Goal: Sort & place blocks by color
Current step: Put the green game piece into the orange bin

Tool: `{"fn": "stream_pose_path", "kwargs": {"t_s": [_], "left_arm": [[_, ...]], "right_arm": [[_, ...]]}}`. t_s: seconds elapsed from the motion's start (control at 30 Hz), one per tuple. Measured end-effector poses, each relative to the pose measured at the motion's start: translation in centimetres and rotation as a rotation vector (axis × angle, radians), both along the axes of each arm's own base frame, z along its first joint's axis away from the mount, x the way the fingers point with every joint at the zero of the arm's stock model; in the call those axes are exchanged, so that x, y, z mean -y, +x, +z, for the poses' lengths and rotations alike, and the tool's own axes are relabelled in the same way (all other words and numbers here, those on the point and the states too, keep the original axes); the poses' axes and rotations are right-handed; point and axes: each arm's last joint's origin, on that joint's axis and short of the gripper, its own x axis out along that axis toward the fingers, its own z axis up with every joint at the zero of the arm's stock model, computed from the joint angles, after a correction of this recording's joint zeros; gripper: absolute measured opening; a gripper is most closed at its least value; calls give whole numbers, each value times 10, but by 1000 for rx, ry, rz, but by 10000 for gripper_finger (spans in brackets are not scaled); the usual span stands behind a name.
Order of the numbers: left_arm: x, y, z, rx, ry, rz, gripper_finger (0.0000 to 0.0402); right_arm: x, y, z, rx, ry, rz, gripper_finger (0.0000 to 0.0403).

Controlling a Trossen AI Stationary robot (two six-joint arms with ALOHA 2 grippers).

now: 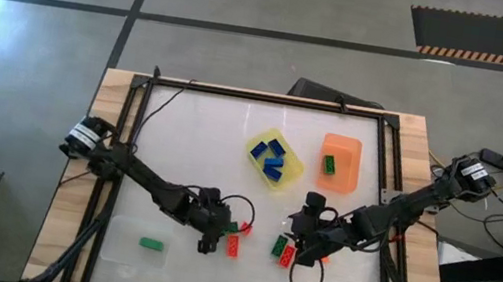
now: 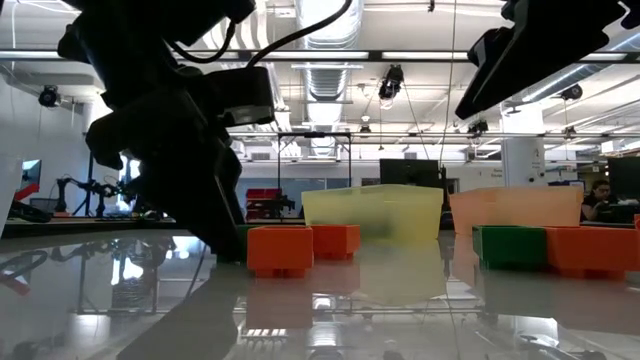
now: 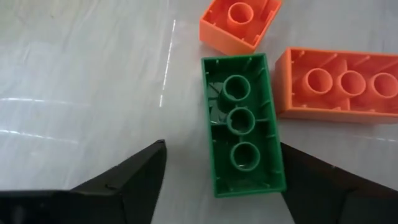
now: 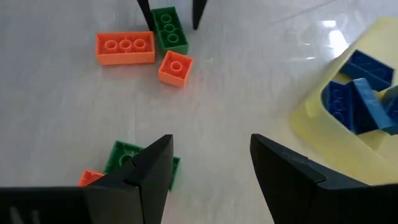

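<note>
Blocks scattered along the table's (image 1: 110,139) near half, sorted ones farther back. Nearest the front edge: lone green brick (image 1: 151,244) inside the clear tray (image 1: 119,242) at the front-left corner, long axis parallel to that edge. Toward the middle: upturned green block (image 3: 244,124), hollow side up with three tubes showing, lying between the spread fingers of the left gripper (image 3: 221,180); long axis running straight out between the fingers, neither finger touching, so not yet grasped. Just beside it a long orange brick (image 3: 339,87), also upturned, long axis crosswise to the green one, far end cut off by the left wrist view's border; small square orange brick (image 3: 239,25) just past the green one's far end, partly cropped. Right of centre: green brick (image 4: 127,158) and orange brick (image 4: 90,178) close together, both largely hidden behind a finger of the right gripper (image 4: 208,162), jaws apart and grasping nothing. Farther back: yellow tray (image 1: 275,161) holding several blue bricks (image 4: 360,99) piled at mixed angles, exact count hard to make out; orange tray (image 1: 339,163) just right of it, with one green brick (image 1: 329,162) inside, long axis pointing toward the table's back edge. Low view mostly blocked on its left by a dark arm silhouette
</note>
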Motion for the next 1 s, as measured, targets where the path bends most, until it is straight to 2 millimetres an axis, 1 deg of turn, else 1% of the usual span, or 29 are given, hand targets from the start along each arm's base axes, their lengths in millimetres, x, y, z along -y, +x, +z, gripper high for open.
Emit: {"fn": "stream_pose_path", "kwargs": {"t_s": [0.1, 0.3, 0.33, 0.43, 0.53, 0.67, 0.73, 0.87, 1.0], "left_arm": [[0, -1, -1, -1, 1, 0, 225], [0, -1, 0, -2, 4, -3, 131], [0, -1, 0, -1, 6, -6, 125], [-1, -1, 2, 0, 25, -32, 125], [-4, -1, 9, 25, 52, -43, 125], [-7, -2, 27, 98, 96, -49, 125], [-9, -4, 40, 154, 133, -52, 129], [-11, 0, 76, 372, 198, -101, 134], [-8, 6, 109, 635, 251, -166, 135]], "right_arm": [[0, 0, 0, 4, -3, -3, 205], [0, 1, -7, 52, 14, 10, 205], [0, 1, -10, 62, 14, 15, 205], [0, 0, -18, 112, 23, 35, 205], [0, 0, -25, 186, 38, 59, 205], [0, 1, -29, 315, 53, 82, 205], [0, 2, -27, 397, 45, 96, 205], [1, 5, -19, 563, 14, 142, 205], [3, 7, -8, 676, -73, 130, 205]]}}
